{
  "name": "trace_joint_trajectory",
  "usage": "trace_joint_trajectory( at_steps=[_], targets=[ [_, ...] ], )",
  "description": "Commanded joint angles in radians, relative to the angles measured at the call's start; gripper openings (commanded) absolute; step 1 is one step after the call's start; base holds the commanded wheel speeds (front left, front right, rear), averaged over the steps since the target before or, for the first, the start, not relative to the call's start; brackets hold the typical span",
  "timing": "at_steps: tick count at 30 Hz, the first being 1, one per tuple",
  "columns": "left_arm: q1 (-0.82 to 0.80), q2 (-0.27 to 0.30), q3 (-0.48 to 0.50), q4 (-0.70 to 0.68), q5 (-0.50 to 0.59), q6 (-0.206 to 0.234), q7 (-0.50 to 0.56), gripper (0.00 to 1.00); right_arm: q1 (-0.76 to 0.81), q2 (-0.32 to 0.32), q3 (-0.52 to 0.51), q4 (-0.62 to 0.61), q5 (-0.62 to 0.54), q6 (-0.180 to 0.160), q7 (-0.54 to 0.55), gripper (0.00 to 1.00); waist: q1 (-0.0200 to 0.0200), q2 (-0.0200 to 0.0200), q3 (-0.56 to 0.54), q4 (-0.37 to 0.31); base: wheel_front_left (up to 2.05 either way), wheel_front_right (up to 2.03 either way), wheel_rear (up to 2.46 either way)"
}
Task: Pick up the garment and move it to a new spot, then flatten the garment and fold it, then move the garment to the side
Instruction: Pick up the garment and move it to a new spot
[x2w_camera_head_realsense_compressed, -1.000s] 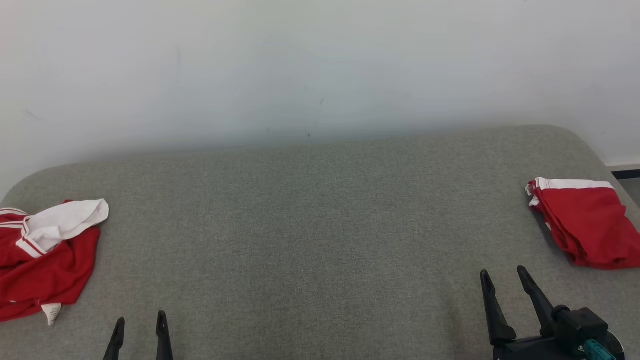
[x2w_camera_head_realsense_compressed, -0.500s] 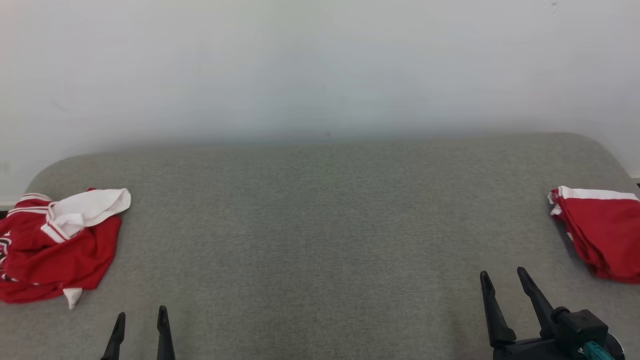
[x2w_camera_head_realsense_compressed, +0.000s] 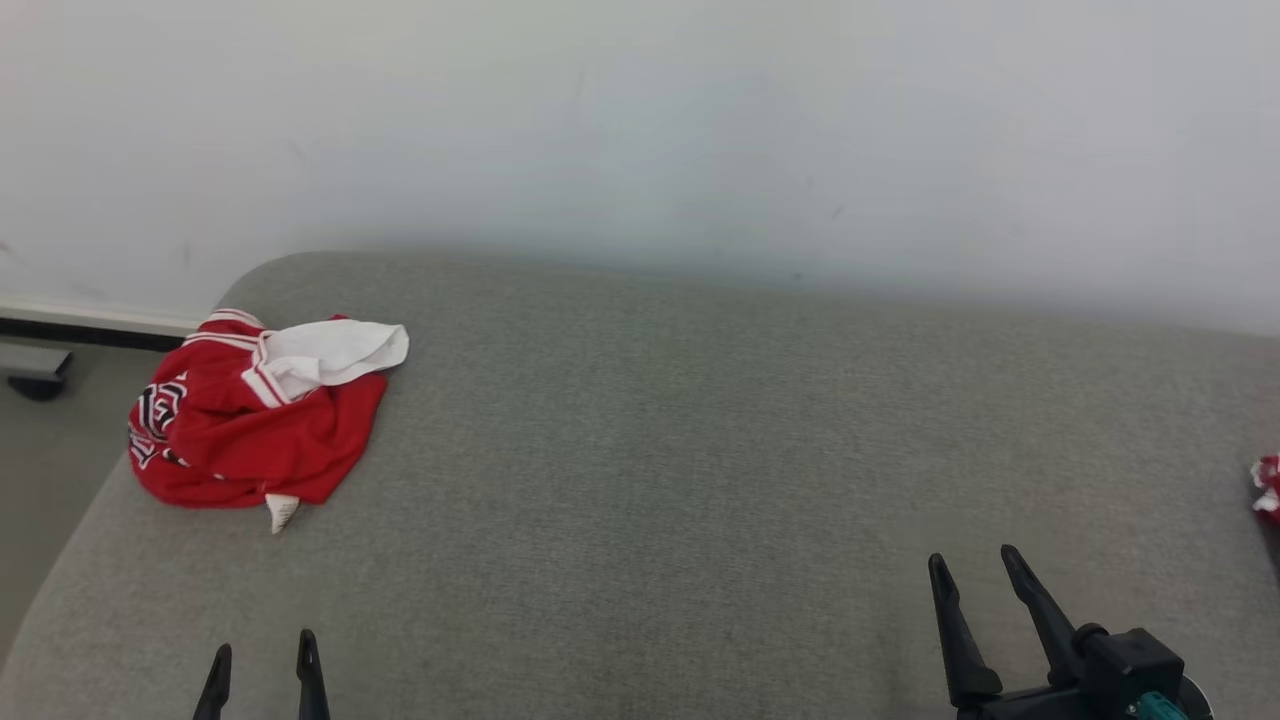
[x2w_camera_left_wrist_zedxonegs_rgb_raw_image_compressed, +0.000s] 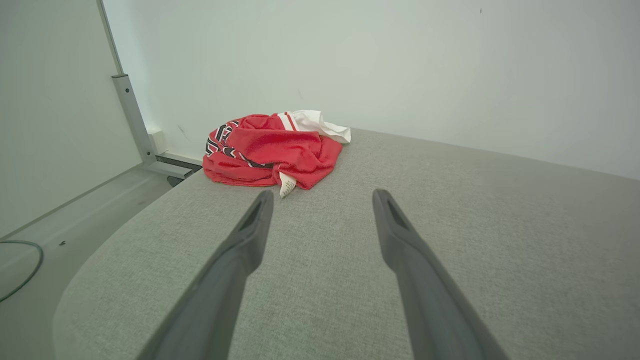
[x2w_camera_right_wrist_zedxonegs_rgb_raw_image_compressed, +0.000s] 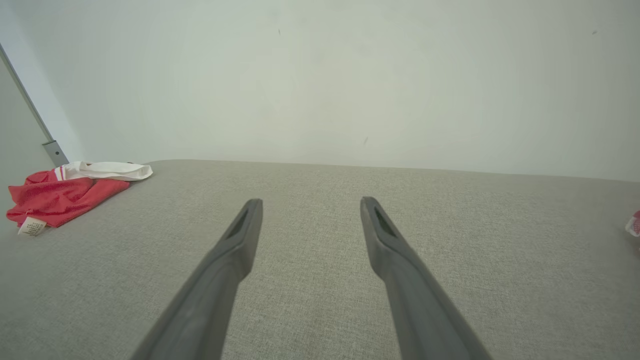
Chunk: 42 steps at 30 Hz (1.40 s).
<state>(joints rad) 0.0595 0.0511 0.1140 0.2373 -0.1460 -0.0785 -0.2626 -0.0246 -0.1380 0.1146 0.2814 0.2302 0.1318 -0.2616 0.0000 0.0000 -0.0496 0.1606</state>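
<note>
**Grey padded table, garment heaped at far left**

Grey table (x2w_camera_head_realsense_compressed: 650, 450) against a white wall. Far-left corner: crumpled red-and-white garment (x2w_camera_head_realsense_compressed: 255, 420), close to the edge, untouched. Left gripper (x2w_camera_head_realsense_compressed: 263, 645) low left, jaws wide, empty, well short of it. Right gripper (x2w_camera_head_realsense_compressed: 972, 556) low right, jaws wide, empty. Part of a folded red-and-white garment at the right edge. Garment looks light and limp; likely drapes and drags. Best hold: pinch the raised white fold or a hem.

A crumpled red fabric garment with white trim (x2w_camera_head_realsense_compressed: 255, 420) lies at the far left of the grey woven-fabric surface (x2w_camera_head_realsense_compressed: 650, 450). The left gripper (x2w_camera_head_realsense_compressed: 262, 650), near left, and the right gripper (x2w_camera_head_realsense_compressed: 972, 560), near right, have their fingers spread and empty, well apart from the garment.
</note>
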Motion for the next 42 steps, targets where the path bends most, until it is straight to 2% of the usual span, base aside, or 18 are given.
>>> trace_joint_trajectory(
  at_steps=[1, 10, 20, 25, 33, 37, 42],
  targets=[
    [0.009, -0.001, 0.007, 0.000, 0.016, -0.003, -0.003, 1.00, 0.012, 0.007, 0.003, 0.000, 0.002, -0.003, -0.004, 1.00, 0.0000, 0.0000, -0.001, 0.094, 0.00, 0.00, 0.00],
    [0.026, -0.001, 0.030, -0.007, 0.028, -0.007, -0.003, 1.00, 0.007, 0.026, 0.021, 0.005, 0.007, -0.003, -0.004, 1.00, 0.0000, 0.0000, 0.002, 0.215, 0.00, 0.00, 0.00],
    [0.034, -0.001, 0.044, -0.023, 0.029, 0.002, -0.003, 1.00, -0.006, 0.030, 0.054, 0.015, 0.014, -0.003, -0.004, 1.00, 0.0000, 0.0000, -0.001, 0.262, 0.00, 0.00, 0.00],
    [0.040, -0.001, 0.047, -0.009, 0.022, 0.012, -0.003, 1.00, -0.010, 0.025, 0.063, 0.017, 0.016, -0.003, -0.004, 1.00, 0.0000, 0.0000, 0.001, 0.261, 0.00, 0.00, 0.00],
    [-0.006, -0.001, 0.050, 0.043, 0.030, 0.025, -0.003, 1.00, -0.025, 0.009, 0.087, 0.013, 0.023, -0.003, -0.004, 1.00, 0.0000, 0.0000, 0.037, 0.222, 0.00, 0.00, 0.00],
    [-0.078, 0.005, 0.053, 0.095, 0.022, 0.017, -0.003, 1.00, -0.047, -0.008, 0.096, 0.001, 0.019, -0.003, -0.004, 1.00, 0.0000, 0.0000, 0.087, 0.194, 0.00, 0.00, 0.00],
    [-0.251, 0.056, 0.049, 0.176, 0.015, 0.000, 0.017, 1.00, -0.090, -0.042, 0.107, -0.025, 0.008, -0.003, -0.004, 1.00, 0.0000, 0.0000, 0.178, 0.152, 0.00, 0.00, 0.00]
  ],
)
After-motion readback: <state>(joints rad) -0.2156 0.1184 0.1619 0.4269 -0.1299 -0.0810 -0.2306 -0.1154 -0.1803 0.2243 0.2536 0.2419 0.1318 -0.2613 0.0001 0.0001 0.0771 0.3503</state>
